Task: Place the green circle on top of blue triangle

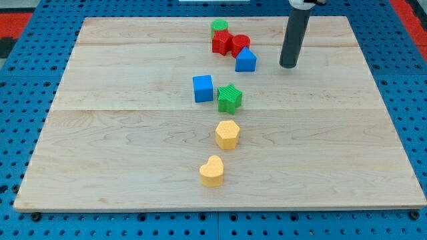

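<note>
Green circle (219, 27) sits near the board's (120, 167) top edge, upper centre, touching the red blocks (230, 44). Blue triangle (245, 61) adjoins them below-right. My tip (288, 65) stands right of the triangle, apart, touching nothing. Right half lies open.

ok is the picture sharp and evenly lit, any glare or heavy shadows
Camera view: sharp and evenly lit, no glare on the wooden board; only soft, short shadows under the blocks, such as the yellow heart, and beside my tip; the green circle is partly hidden behind red blocks.
</note>
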Robot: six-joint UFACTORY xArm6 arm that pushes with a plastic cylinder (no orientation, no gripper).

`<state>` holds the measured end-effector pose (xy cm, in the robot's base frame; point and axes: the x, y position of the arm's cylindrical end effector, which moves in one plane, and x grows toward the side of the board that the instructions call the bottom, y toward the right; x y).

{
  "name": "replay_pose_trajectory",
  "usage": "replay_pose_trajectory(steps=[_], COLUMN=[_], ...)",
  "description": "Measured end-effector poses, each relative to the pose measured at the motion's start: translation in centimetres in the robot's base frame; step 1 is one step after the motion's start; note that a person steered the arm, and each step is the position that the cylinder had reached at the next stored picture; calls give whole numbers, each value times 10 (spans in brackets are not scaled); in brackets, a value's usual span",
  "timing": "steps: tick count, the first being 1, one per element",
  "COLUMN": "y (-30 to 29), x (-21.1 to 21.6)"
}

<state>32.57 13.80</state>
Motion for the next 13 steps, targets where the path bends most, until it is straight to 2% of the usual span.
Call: replay_pose_trajectory(steps=[1,3,4,5,8,11,13], y=[-30,-142,-214,-247,-239,-212,-109], x=[-1,6,-2,-30,-122,-134,-132])
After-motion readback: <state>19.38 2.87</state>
